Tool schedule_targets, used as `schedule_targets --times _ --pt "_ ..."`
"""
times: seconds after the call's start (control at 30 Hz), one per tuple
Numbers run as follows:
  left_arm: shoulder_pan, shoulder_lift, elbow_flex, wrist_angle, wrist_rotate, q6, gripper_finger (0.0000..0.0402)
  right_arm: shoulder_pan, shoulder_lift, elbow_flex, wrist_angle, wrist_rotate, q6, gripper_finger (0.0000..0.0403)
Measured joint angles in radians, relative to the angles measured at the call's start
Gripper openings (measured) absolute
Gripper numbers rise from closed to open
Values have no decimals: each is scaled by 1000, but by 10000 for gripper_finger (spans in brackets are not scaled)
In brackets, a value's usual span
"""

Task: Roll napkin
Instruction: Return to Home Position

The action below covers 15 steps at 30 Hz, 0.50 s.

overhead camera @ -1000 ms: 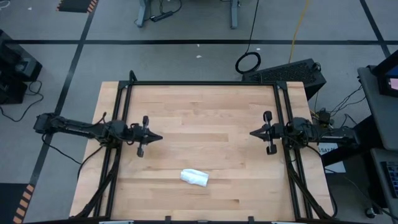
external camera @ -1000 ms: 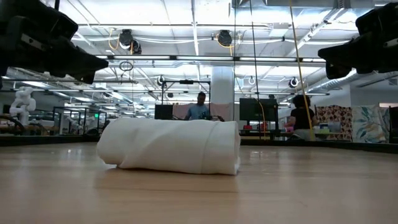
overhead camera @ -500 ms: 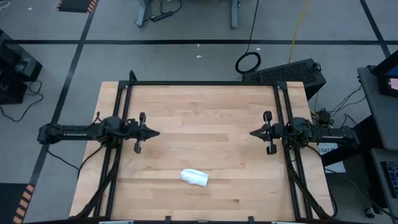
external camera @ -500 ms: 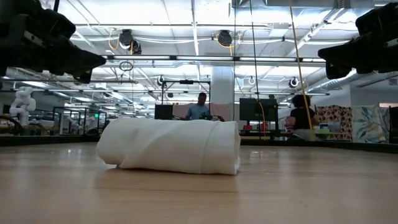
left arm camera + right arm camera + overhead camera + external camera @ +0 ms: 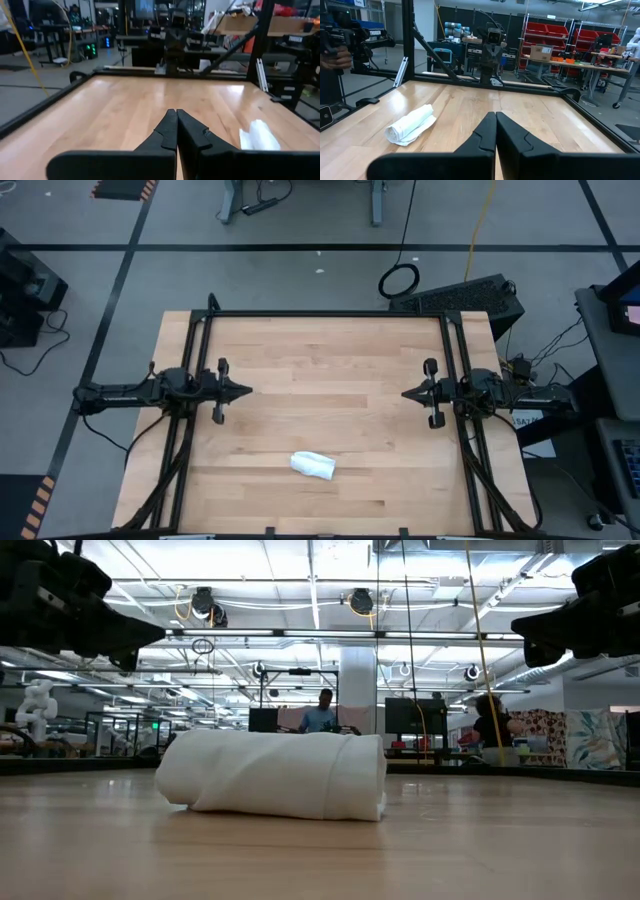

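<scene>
The white napkin (image 5: 313,465) lies rolled up on its side on the wooden table near the near edge; it also shows in the low view (image 5: 275,775), the left wrist view (image 5: 257,136) and the right wrist view (image 5: 411,124). My left gripper (image 5: 246,391) is shut and empty above the table's left side, well away from the napkin. My right gripper (image 5: 406,394) is shut and empty above the table's right side. Their shut fingertips show in the left wrist view (image 5: 176,116) and the right wrist view (image 5: 495,119).
A black metal frame (image 5: 325,314) runs along the table's far edge and down both sides. Bare wood (image 5: 330,380) lies between the two grippers. People stand in the room beyond the table in the low view (image 5: 322,712).
My left gripper has drawn back toward the table's left edge, staying shut. The napkin and my right gripper have kept still.
</scene>
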Motion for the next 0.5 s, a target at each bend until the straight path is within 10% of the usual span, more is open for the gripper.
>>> schedule_targets --times 0.5 --pt "-42 -38 1 -5 -15 -27 1 0 0 0 0 0 0 0"
